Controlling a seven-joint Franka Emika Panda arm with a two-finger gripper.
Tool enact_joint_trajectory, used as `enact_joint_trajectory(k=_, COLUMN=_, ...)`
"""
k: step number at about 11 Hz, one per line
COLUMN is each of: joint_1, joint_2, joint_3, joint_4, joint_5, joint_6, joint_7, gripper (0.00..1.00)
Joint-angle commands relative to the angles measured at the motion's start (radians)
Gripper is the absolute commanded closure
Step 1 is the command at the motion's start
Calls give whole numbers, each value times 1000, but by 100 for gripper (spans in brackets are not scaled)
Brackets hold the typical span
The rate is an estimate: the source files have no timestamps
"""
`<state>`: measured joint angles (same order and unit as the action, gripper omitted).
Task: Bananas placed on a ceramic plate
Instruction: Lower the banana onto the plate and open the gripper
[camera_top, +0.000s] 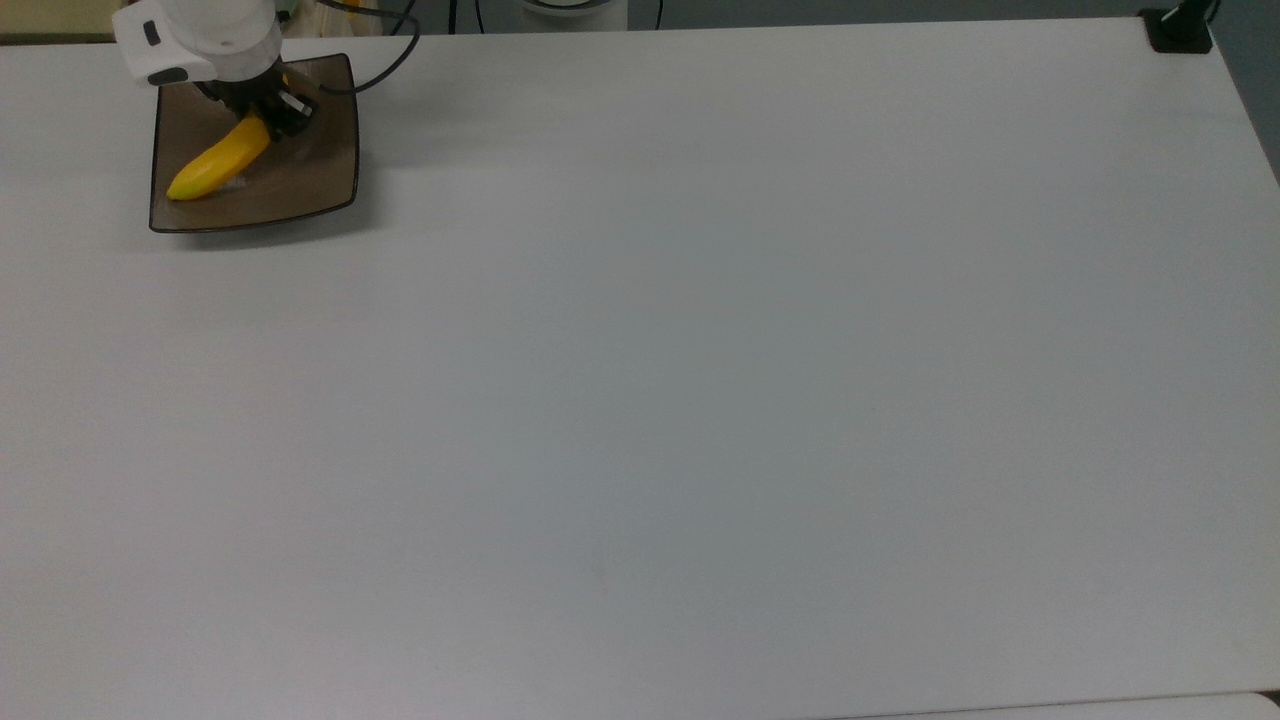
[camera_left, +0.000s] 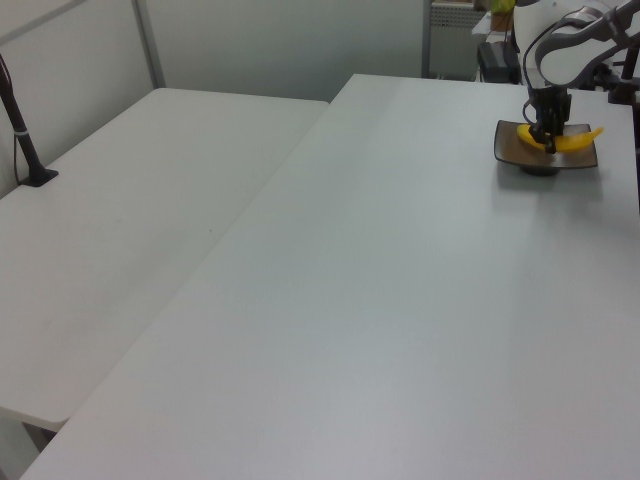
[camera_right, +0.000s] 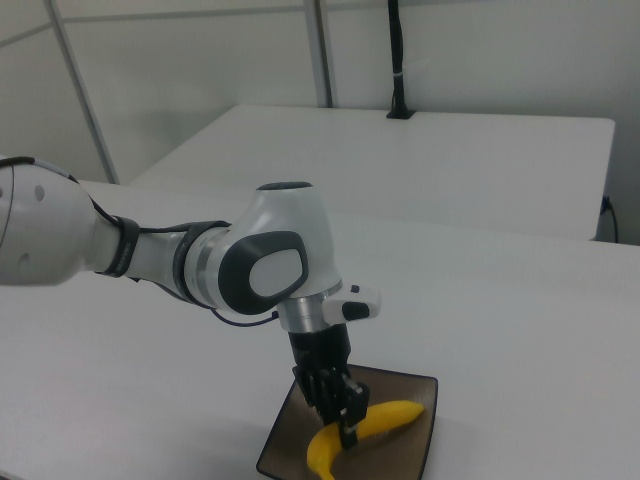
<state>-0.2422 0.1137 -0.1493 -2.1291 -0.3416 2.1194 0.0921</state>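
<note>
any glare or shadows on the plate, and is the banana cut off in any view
Top view: a pale sheen beside the banana on the plate, and a soft shadow on the table along the plate's lower edge. Right view: the frame's bottom edge crops the plate's near rim and the banana's lower tip. Left view: banana whole, crossed by the gripper.

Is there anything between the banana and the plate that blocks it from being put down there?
Nothing visible. The banana is already low over the plate, with the gripper closed around its middle. No other thing lies on the plate; whether the banana touches it cannot be told.
</note>
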Motion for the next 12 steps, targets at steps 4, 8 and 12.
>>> enact_joint_trajectory(k=4, joint_1=4, joint_2=-8, joint_3=-3, joint_4=-28, joint_5=-33, joint_6=24, joint_7=32, gripper=34)
enact_joint_trajectory(k=8, joint_1=4, joint_2=-23, joint_3=-1, joint_4=-20, joint_5=-30, joint_6=-2, joint_7=37, gripper=0)
enact_joint_trajectory(k=12, joint_1=55, joint_2=-104, joint_3=43, joint_4=82, joint_5=16, joint_6=-149, joint_7=38, gripper=0)
